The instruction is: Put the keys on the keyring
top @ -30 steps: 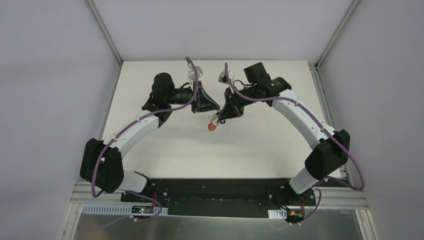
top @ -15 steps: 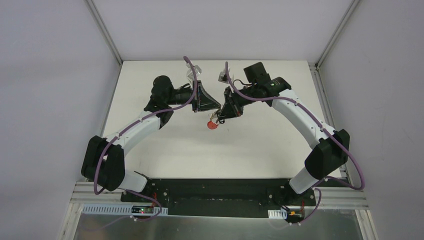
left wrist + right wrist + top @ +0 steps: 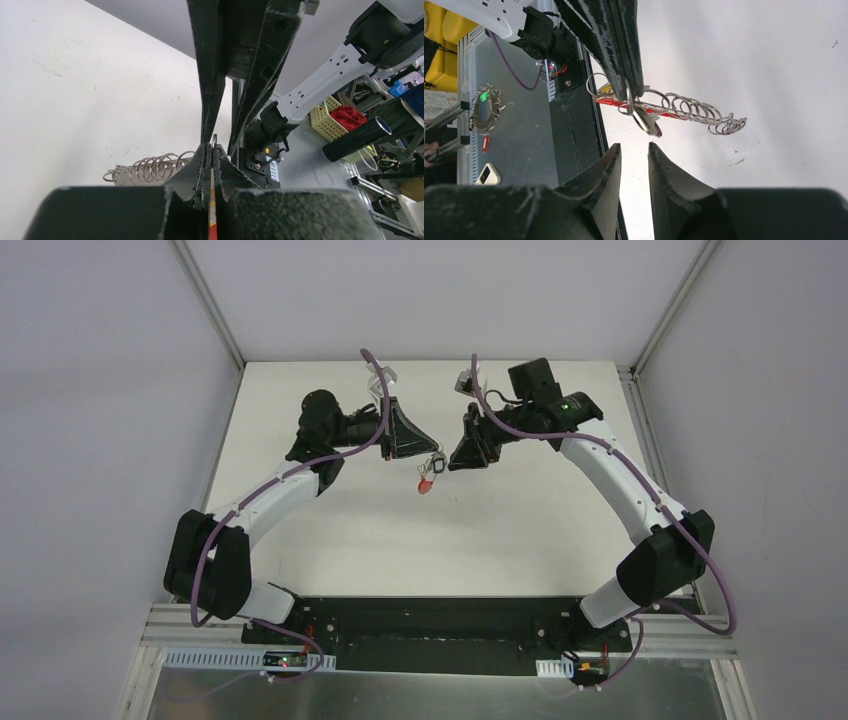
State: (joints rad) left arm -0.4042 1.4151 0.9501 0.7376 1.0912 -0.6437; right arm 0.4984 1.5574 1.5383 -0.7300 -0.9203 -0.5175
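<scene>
My left gripper (image 3: pixel 432 452) is shut on the keyring (image 3: pixel 426 483) and holds it above the table. The left wrist view shows the jaws (image 3: pixel 212 147) pinched on a wire ring, with the row of silver loops (image 3: pixel 150 169) sticking out to the left. In the right wrist view the keyring (image 3: pixel 684 112) hangs from the left fingers, and a small silver key (image 3: pixel 645 121) dangles from a ring at their tips. My right gripper (image 3: pixel 454 461) is open and empty, its tips (image 3: pixel 634 147) just short of the key and apart from it.
The white table (image 3: pixel 330 530) lies under both arms. White walls stand at the back and sides. The black base rail (image 3: pixel 430 615) runs along the near edge. A bench with clutter shows beyond the table edge in the wrist views.
My right gripper has drawn back to the right, away from the keyring. The left gripper has kept hold of the keyring and shifted slightly up and back.
</scene>
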